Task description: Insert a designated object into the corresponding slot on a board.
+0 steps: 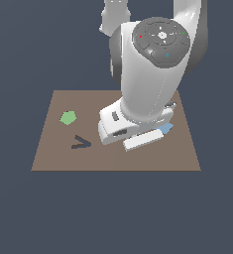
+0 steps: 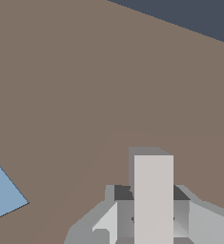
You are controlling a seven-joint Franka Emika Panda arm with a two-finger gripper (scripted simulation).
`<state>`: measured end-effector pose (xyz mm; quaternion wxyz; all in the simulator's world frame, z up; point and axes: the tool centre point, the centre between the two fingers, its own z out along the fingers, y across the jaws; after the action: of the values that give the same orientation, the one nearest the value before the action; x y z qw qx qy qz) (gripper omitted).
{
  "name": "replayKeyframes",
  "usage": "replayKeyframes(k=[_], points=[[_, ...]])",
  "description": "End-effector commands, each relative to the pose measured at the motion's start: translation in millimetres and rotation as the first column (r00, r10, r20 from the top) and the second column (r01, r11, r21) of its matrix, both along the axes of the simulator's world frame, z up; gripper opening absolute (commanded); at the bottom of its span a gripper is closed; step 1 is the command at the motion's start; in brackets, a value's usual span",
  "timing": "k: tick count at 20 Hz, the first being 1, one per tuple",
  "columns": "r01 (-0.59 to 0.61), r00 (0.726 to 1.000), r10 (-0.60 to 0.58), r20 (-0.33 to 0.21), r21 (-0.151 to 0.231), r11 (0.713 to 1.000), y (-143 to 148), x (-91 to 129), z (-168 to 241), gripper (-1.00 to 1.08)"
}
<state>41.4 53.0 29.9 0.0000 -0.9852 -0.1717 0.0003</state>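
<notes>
1. One Panda arm crouches low over the brown board (image 1: 48,156); our fingers (image 2: 153,224) are closed on the pale T-shaped block (image 2: 153,200), which stands between them in the wrist view.
2. We see the block's stem reach past the fingertips, above bare board.
3. We note a blue diamond (image 2: 1,195) lying flat on the board, off to one side of the fingers and apart from them.
4. We cannot find the T-shaped slot in either view; the arm's bulk hides much of the board.
5. We spot a green pentagon (image 1: 68,117) and a dark V mark (image 1: 81,143) well apart from the fingers.
</notes>
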Motion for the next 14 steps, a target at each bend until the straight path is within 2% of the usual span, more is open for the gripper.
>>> replayKeyframes(k=[1,14], points=[[0.000,1.000,0.000,0.001,0.000,1.000,0.0,0.2,0.0,-1.00],[-0.022,1.000,0.022,0.000,0.000,1.000,-2.1,-6.8,0.7,-1.00]])
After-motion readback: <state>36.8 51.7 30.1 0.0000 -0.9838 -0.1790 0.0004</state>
